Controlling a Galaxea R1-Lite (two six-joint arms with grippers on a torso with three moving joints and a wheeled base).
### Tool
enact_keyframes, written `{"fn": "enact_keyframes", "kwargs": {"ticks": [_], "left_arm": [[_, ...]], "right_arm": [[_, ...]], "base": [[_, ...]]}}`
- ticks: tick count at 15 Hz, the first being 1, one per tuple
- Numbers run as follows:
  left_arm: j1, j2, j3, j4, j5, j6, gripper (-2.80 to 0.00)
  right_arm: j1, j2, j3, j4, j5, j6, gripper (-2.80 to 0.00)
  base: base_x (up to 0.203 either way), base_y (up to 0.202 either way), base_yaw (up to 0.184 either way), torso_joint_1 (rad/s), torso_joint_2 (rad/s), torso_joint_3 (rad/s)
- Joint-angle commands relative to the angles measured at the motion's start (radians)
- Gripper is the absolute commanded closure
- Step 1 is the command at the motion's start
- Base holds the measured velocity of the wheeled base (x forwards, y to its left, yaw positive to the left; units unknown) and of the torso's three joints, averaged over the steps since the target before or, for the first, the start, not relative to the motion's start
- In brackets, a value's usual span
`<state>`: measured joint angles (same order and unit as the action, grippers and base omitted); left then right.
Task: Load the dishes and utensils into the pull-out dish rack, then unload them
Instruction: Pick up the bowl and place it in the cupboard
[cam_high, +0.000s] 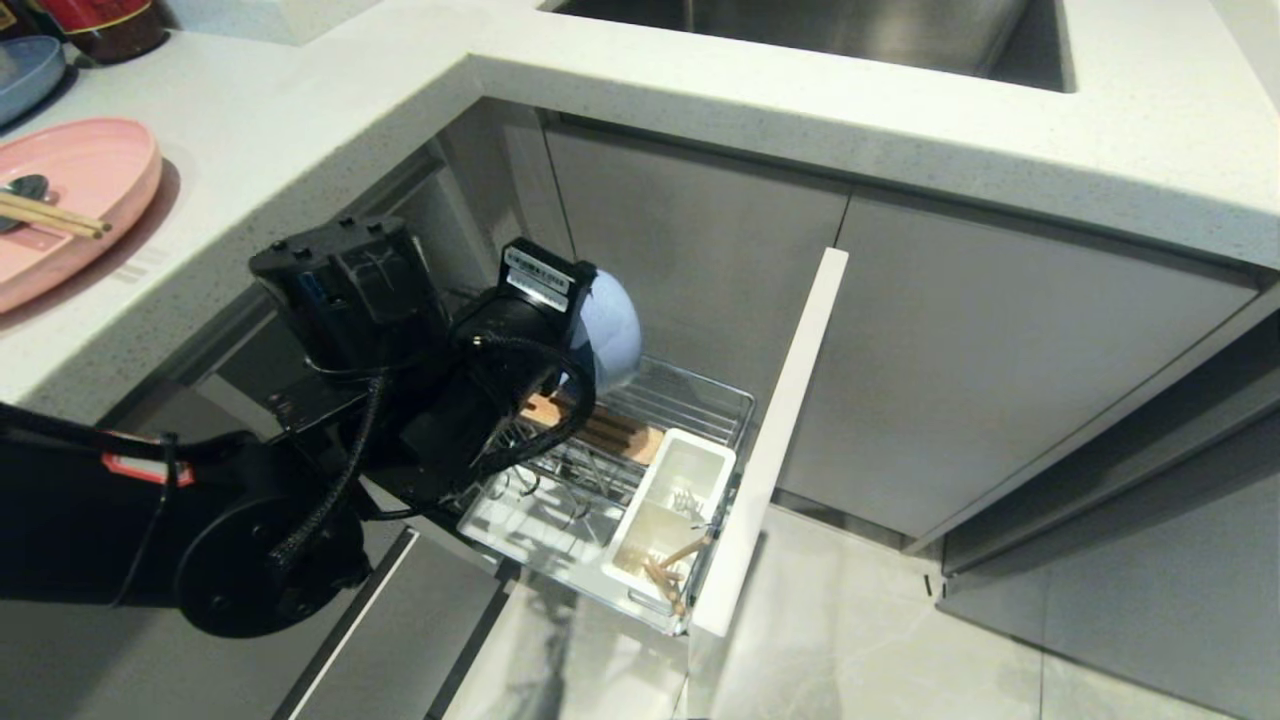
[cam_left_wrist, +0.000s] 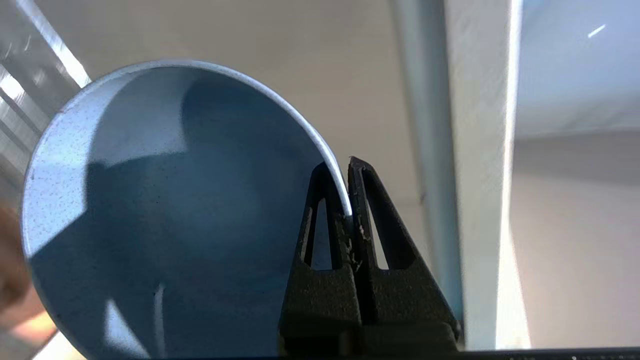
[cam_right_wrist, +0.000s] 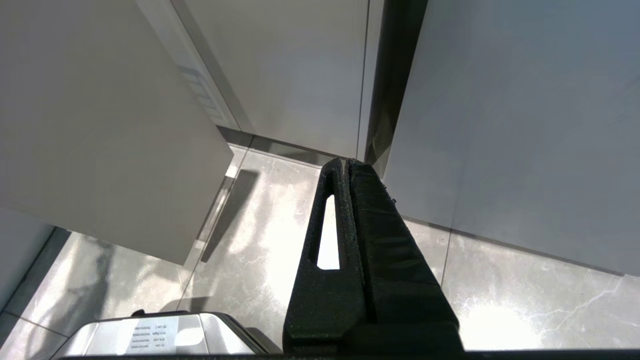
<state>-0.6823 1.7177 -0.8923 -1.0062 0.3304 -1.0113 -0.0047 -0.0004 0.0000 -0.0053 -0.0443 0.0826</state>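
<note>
Blue bowl (cam_high: 612, 330) held on edge above the pulled-out dish rack (cam_high: 640, 480).

Left gripper (cam_left_wrist: 348, 186) is clamped on the bowl's rim, one finger inside and one outside, over the rack's wooden strip (cam_high: 600, 432). Pink plate (cam_high: 90, 190) with chopsticks (cam_high: 50, 215) and spoon (cam_high: 22, 190) sits on the counter (cam_high: 300, 120). Right gripper (cam_right_wrist: 347, 167) hangs pressed together above the floor (cam_right_wrist: 280, 240), holding nothing.

Front panel (cam_high: 775, 440) (upright) walls the rack's (cam_high: 700, 395) right side.
</note>
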Motion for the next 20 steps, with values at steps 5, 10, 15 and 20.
{"fn": "enact_keyframes", "kwargs": {"ticks": [5,10,15,20], "left_arm": [[0.041,0.146,-0.003,-0.209,-0.002,-0.007,0.0],[0.05,0.24,-0.007,-0.325,0.002,0.0,0.0],[0.05,0.304,-0.006,-0.378,0.016,-0.002,0.0],[0.05,0.364,-0.006,-0.467,0.013,-0.005,0.0]], "right_arm": [[0.0,-0.004,0.0,-0.001,0.0,0.0,0.0],[0.0,-0.004,0.0,-0.001,0.0,0.0,0.0],[0.0,-0.004,0.0,-0.001,0.0,0.0,0.0],[0.0,-0.004,0.0,-0.001,0.0,0.0,0.0]], "base": [[0.0,0.0,0.0,0.0,0.0,0.0],[0.0,0.0,0.0,0.0,0.0,0.0],[0.0,0.0,0.0,0.0,0.0,0.0],[0.0,0.0,0.0,0.0,0.0,0.0]]}}
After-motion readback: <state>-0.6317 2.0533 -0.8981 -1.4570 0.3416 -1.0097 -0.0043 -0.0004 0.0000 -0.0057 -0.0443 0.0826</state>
